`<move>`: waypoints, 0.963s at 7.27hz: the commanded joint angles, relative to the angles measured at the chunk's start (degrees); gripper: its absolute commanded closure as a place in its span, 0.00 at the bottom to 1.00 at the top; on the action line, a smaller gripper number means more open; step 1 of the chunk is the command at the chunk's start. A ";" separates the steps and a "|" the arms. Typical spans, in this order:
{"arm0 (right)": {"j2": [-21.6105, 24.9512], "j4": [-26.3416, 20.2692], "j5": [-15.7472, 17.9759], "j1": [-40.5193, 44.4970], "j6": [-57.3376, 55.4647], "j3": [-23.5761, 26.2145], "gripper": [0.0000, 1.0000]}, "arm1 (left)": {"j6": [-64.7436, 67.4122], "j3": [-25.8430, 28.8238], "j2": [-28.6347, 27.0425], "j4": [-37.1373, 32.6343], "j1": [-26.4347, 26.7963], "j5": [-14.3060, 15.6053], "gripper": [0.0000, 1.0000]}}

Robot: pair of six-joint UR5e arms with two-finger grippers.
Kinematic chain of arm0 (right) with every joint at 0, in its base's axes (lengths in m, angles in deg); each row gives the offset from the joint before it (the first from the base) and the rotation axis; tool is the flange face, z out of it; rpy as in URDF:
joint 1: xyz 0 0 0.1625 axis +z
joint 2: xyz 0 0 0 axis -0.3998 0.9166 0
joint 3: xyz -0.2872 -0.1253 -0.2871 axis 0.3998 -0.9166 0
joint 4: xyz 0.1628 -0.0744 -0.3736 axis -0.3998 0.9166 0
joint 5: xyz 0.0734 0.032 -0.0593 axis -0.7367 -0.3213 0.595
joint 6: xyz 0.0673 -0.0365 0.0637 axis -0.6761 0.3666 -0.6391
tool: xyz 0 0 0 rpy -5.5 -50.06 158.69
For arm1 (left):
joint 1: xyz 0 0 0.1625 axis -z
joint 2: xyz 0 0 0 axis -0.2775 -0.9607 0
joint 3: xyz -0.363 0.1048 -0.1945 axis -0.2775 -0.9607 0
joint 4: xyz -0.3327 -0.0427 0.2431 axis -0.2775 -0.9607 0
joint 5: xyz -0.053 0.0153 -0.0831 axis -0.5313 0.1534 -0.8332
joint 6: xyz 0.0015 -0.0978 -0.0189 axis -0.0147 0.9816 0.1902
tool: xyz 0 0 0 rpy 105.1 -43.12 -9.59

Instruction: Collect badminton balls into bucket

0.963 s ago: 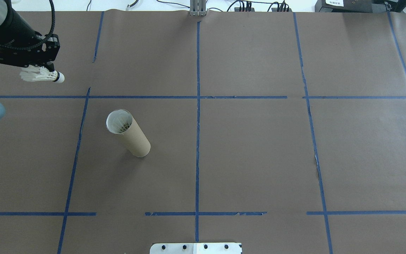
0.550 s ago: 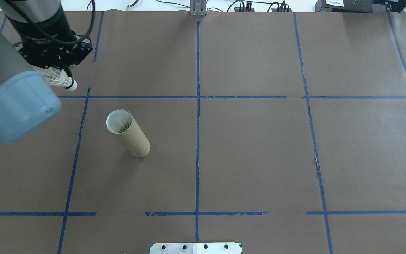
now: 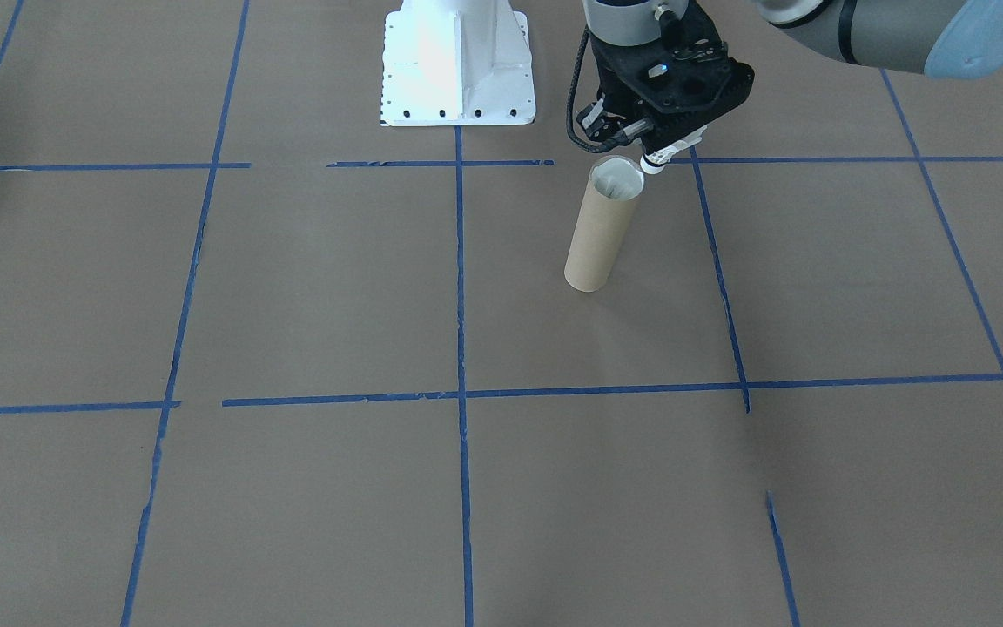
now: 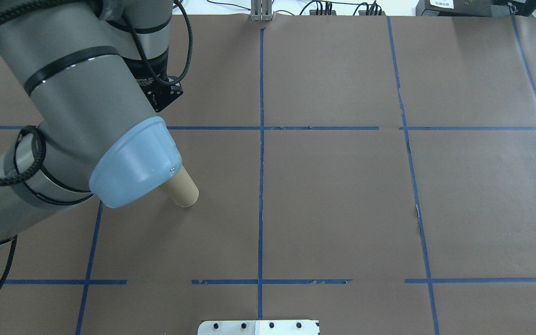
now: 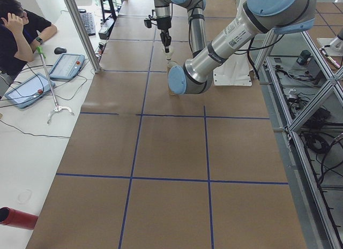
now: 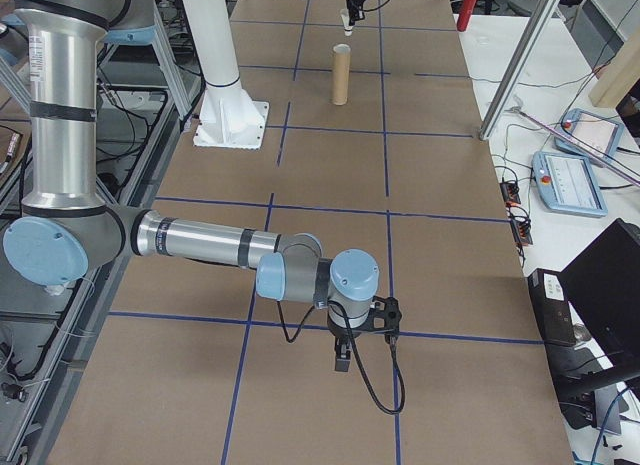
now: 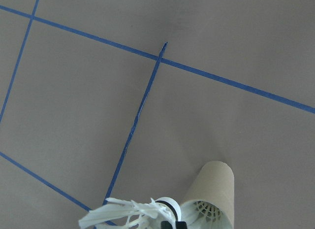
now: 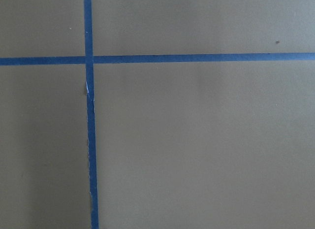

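The shuttlecock (image 7: 135, 214) is held in the left gripper (image 3: 654, 148), which is closed on its feathers. It hangs just above the tube (image 3: 602, 228), right at the edge of the tube's open top, with its round white tip (image 3: 651, 165) pointing down. A second ago the left gripper was a short way off from the tube, over the table, and the shuttlecock lay sideways in it. Now the arm has swung over, so in the overhead view it hides most of the tube (image 4: 182, 190). Inside the tube, feathers of another shuttlecock (image 7: 204, 209) show. I think the drop comes next, once the tip sits over the hole. The right gripper (image 6: 341, 353) waits low, far from the tube; I cannot tell if it is open.
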 commanded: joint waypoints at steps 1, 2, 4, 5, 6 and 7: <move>-0.03 0.00 0.00 0.00 0.00 0.00 0.00 | 3.10 1.96 -0.58 -0.70 -2.22 0.07 1.00; -0.03 0.00 -0.09 0.00 0.00 0.00 0.00 | 3.20 2.67 -0.84 -0.88 -2.32 0.07 1.00; 0.06 0.00 0.00 0.00 0.00 0.00 0.00 | 3.20 2.94 -0.84 -1.23 -2.32 1.47 1.00; -0.03 0.00 0.00 0.00 0.00 0.00 0.00 | 3.20 4.25 -0.50 -2.10 -2.32 2.18 1.00; -0.03 0.00 0.00 0.00 0.00 0.00 0.00 | 3.28 5.05 -0.15 -3.16 -2.32 2.18 1.00; -0.03 0.00 0.00 0.00 0.00 0.00 0.00 | 3.20 4.97 -0.14 -3.25 -2.32 2.18 1.00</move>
